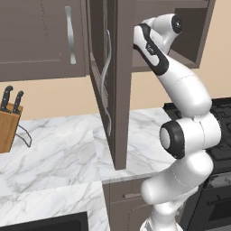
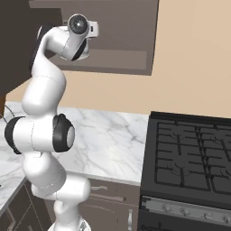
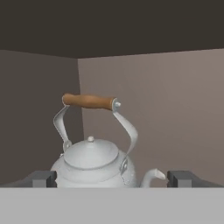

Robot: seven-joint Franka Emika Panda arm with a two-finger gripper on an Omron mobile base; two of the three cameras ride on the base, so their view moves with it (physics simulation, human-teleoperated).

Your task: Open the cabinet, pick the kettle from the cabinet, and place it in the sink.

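Claw [image 3: 112, 178]: jaws wide apart, holding nothing; in the hand view its two dark fingertips [image 3: 41, 178] stand one to each side of the kettle's body, whether touching cannot be told; in the left base view the hand is hidden behind the open door, in the right base view partly seen before the open cabinet. Kettle [image 3: 94, 159]: inside the cabinet, upright, close before the hand; silvery rounded body with knobbed lid, brown handle arched above it, short spout toward the right of the hand view; its base is cut off at the bottom. Cabinet [image 1: 40, 40]: dark wall unit; one door [image 1: 108, 81] swung open toward the camera in the left base view, edge-on, with long curved silver handle; neighbouring door shut; interior seen as bare brown walls and dark ceiling. Sink [image 1: 49, 222]: black corner only, cut off at the lower edge of the left base view. Counter [image 1: 58, 158]: white marble. Knife block [image 1: 8, 122]: wooden, cropped at left edge. Stove [image 2: 189, 153]: black, partly out of frame at right.
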